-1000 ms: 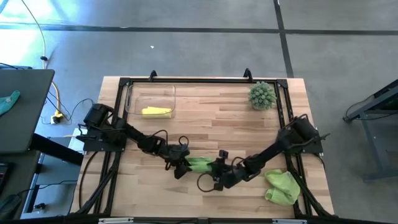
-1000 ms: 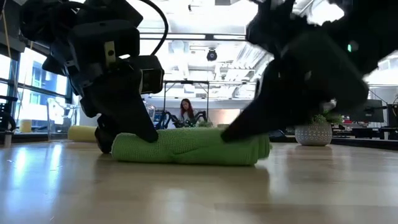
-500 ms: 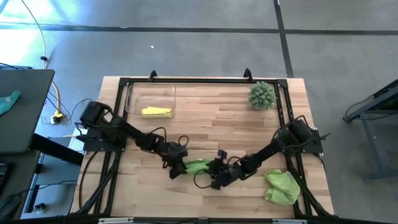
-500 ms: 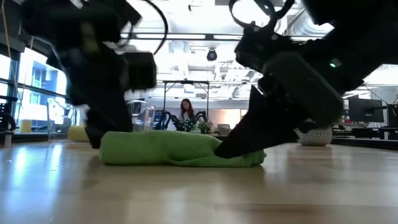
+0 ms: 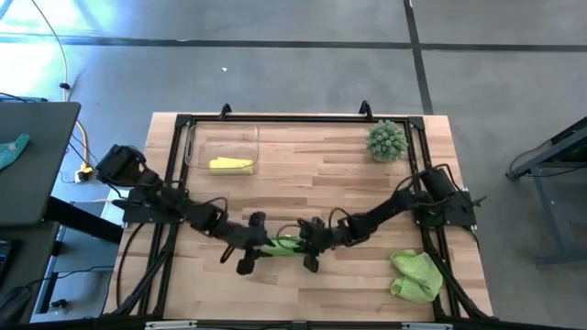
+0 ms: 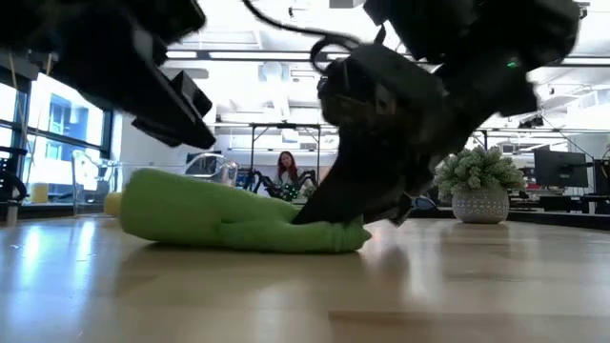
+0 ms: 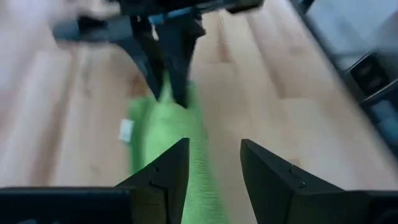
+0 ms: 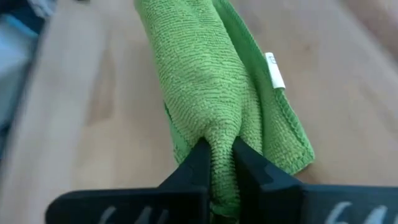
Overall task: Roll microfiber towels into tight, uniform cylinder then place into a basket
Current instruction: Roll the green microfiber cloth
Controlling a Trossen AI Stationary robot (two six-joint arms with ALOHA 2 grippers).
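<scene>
From where I stand, the clear plastic basket (image 5: 223, 147) sits at the far left part of the wooden table (image 5: 312, 174), and a pale yellow rolled towel (image 5: 230, 164) already lies inside it.

Nearer the front edge, the left arm reaches in from its mount at the table's left side. The left gripper (image 5: 252, 247) comes down over one end of the rolled green towel (image 5: 282, 245), its two dark fingers (image 7: 163, 177) parted to either side of the roll; the cloth runs between them, but they are not closed on it. From table height the roll (image 6: 229, 221) lies along the wood with its left end tilted a little upward.

At the roll's other end, the right gripper (image 5: 306, 243) is clenched on the towel. Its own camera shows the fingertips (image 8: 202, 158) pinched tight together with a bunched fold of green cloth (image 8: 211, 99) squeezed between them, and a small white label (image 8: 274, 70) on the loose hem beside the roll.

Farther right, a second green towel (image 5: 415, 275) lies crumpled near the table's front right corner, well apart from both grippers. A spiky green plant (image 5: 386, 140) in a pot stands at the far right corner.

Beyond the table, a person (image 6: 286, 170) is visible in the room.
</scene>
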